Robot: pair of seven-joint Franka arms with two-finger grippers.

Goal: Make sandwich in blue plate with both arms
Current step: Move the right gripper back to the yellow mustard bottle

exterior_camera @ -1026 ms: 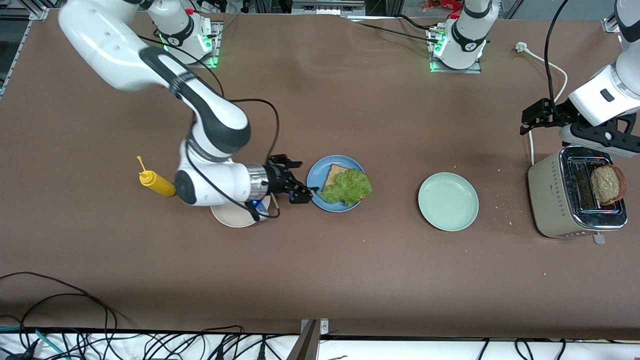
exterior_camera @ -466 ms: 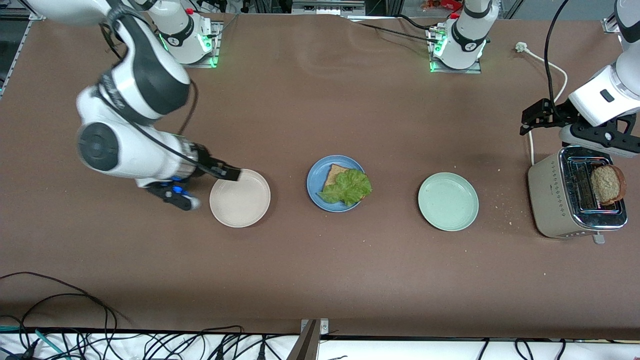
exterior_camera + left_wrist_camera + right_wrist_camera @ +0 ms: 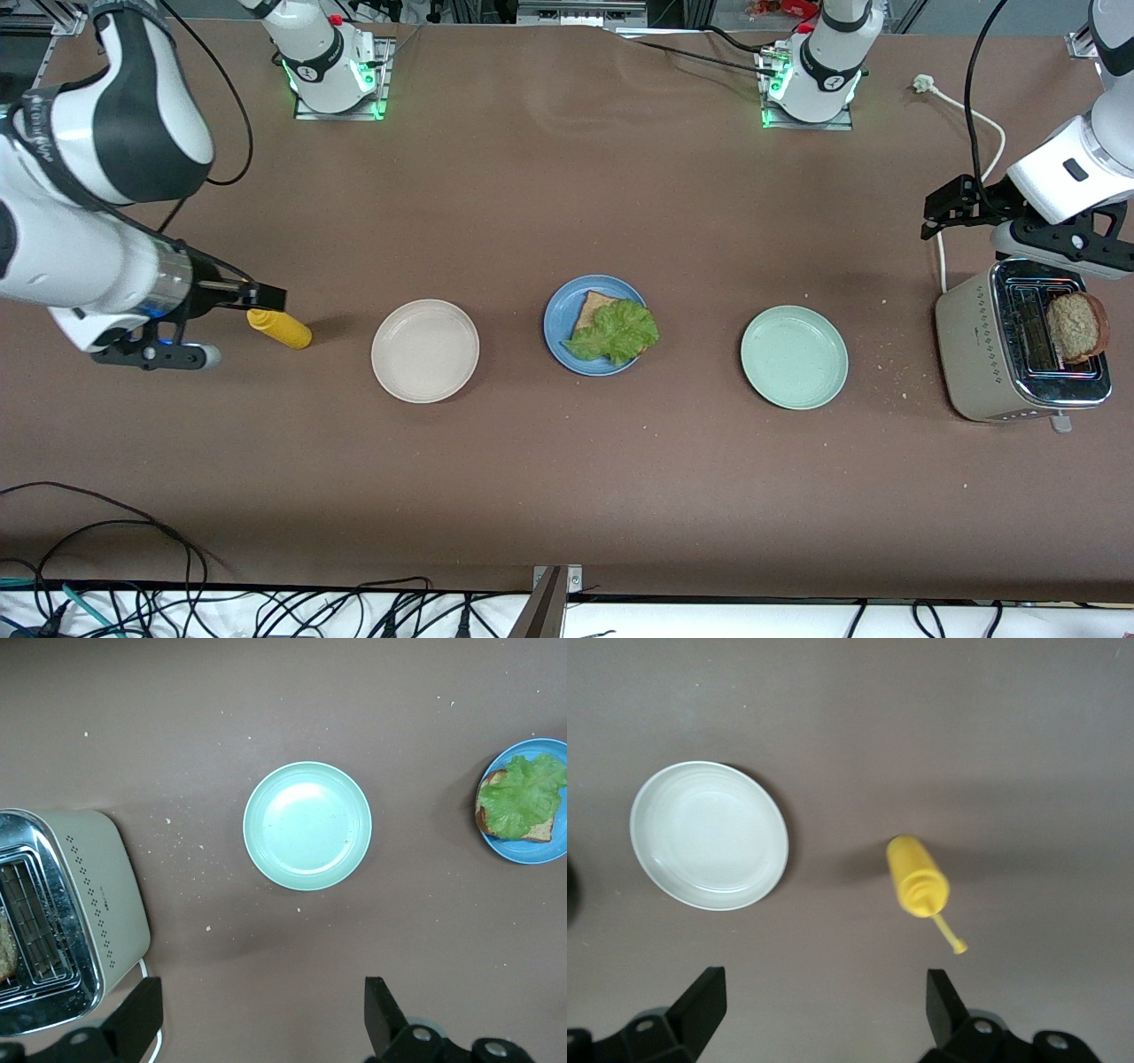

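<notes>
Blue plate (image 3: 556,321) at counter (image 3: 567,478) centre, betw. white plate (image 3: 425,351) & green plate (image 3: 795,357). On it: one bread slice (image 3: 592,307), corner pointing toward robot bases, lettuce (image 3: 615,332) lying across its nearer part. Second slice (image 3: 1076,326) upright in toaster (image 3: 1019,354). Left claw (image 3: 264,1014) spread, over counter by toaster. Right claw (image 3: 824,1005) spread, over mustard bottle (image 3: 280,328).

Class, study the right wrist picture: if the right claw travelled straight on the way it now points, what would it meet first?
Probably bare table. The open right claw points down between the cream-white plate and the yellow mustard bottle, with neither squarely between its fingers, though depth is unclear.
</notes>
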